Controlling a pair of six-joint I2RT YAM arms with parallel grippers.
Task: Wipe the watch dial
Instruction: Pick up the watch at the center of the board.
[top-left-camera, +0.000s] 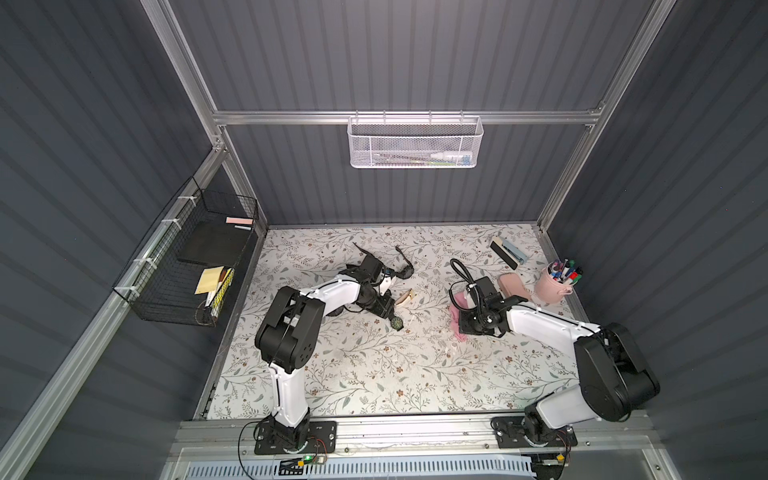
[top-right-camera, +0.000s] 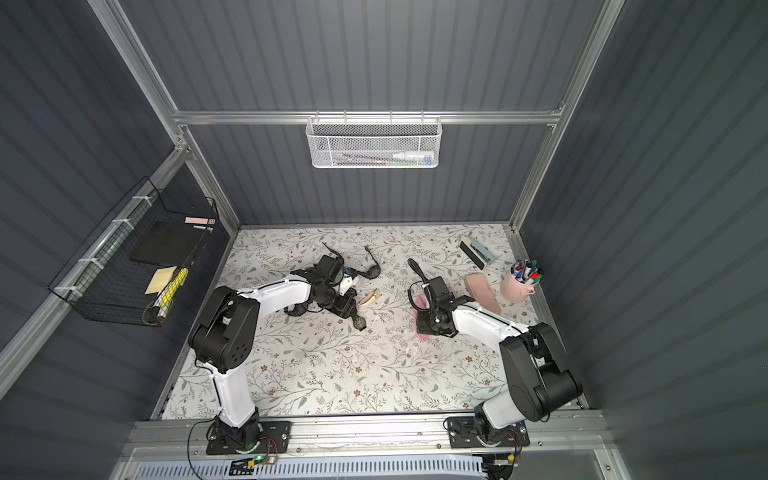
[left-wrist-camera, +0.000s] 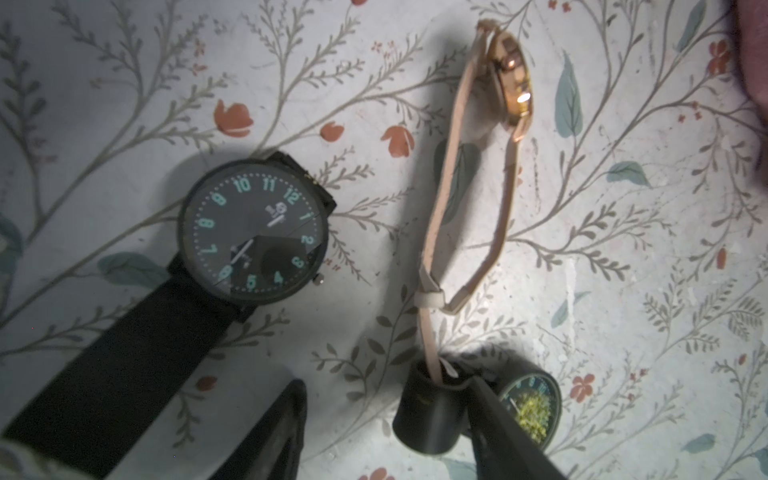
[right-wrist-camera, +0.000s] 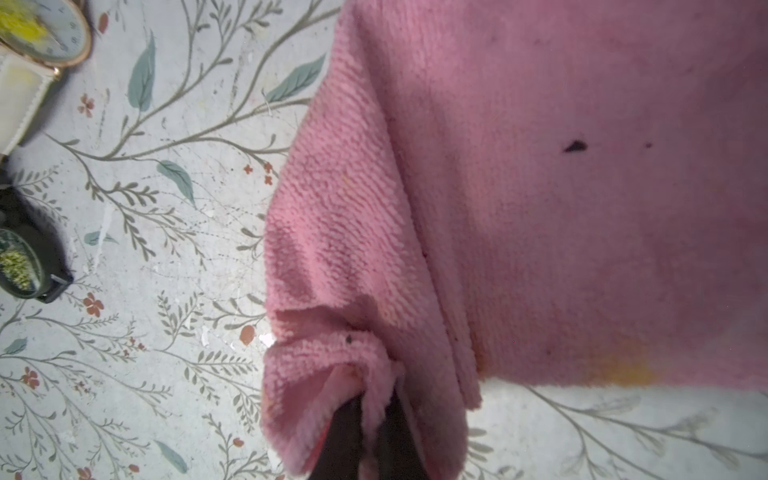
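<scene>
Watches lie three together near the middle of the floral table (top-left-camera: 374, 374), and two of them carry yellow grime on the dial. On the far left a black wire basket (top-left-camera: 183, 270) hangs on the wall with sticky notes (top-left-camera: 208, 280) inside. Next comes the left arm (top-left-camera: 332, 291), bent over the group, with the left gripper (left-wrist-camera: 357, 403) low over the table. Its jaws stand moderately apart, with the small dark watch's strap between them and nothing gripped. Outside one finger (left-wrist-camera: 270, 436), the black watch (left-wrist-camera: 251, 237) with teal numerals lies face up. The pale-strapped watch (left-wrist-camera: 511, 83) rests on its edge with the strap looped. The strap's loose end runs to the tip of the other finger (left-wrist-camera: 428, 411); whether they touch is unclear. Its dial shows a yellow smear in the right wrist view. Just beside that finger sits the small dark watch (left-wrist-camera: 532, 409), face up, its dial outside the gap and caked yellow-green. Well to the right, the right gripper (right-wrist-camera: 376, 399) is pinched tight on a fold of the pink cloth (right-wrist-camera: 540, 187), apart from all three watches. Further right lie a pink case (top-left-camera: 515, 286), a pink cup (top-left-camera: 550, 286) of pens (top-left-camera: 563, 270) and, behind them, a stapler (top-left-camera: 509, 251).
</scene>
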